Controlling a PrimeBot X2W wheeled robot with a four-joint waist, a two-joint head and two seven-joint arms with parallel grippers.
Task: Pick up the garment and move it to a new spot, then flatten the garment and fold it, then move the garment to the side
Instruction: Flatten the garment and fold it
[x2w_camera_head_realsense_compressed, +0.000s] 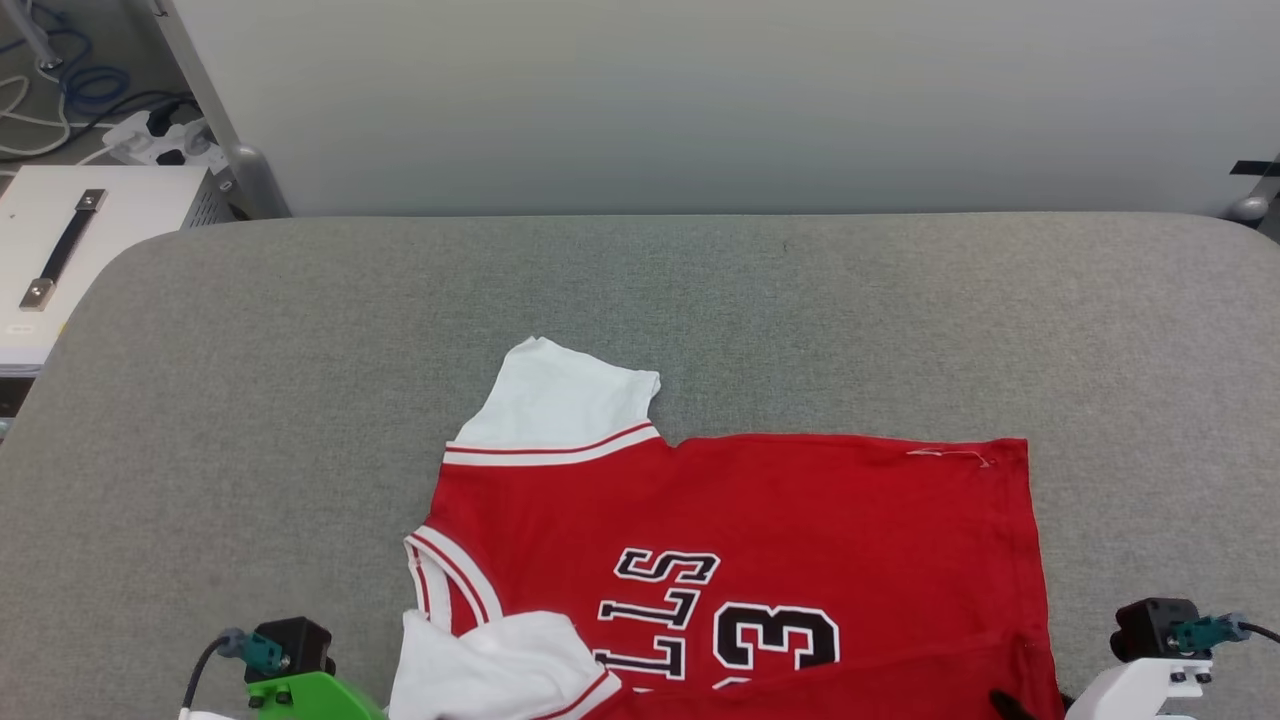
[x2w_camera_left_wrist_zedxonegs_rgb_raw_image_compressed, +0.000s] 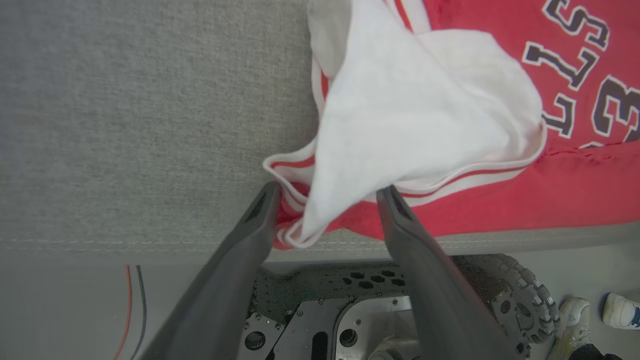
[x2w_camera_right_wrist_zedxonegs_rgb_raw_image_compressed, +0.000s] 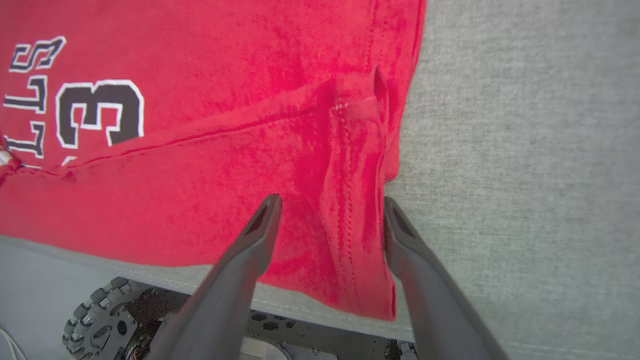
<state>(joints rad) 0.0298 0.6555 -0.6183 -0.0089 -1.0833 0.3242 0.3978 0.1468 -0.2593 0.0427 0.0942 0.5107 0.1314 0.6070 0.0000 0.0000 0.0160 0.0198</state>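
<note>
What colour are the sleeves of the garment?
White, on a red garment; the far sleeve shows best in the head view.

We see the red jersey (x2w_camera_head_realsense_compressed: 760, 520) lying print-up on the grey padded table (x2w_camera_head_realsense_compressed: 300, 400), near edge folded over, far white sleeve (x2w_camera_head_realsense_compressed: 560, 400) flat.

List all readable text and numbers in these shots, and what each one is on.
"LLS": black, white-edged letters on the red garment, lying sideways. The start of the word is covered by the folded-over red cloth.
"3": large numeral on the garment beside the letters. A fold covers whatever is next to it.
Small label on the white case at far left: too small to read.
</note>
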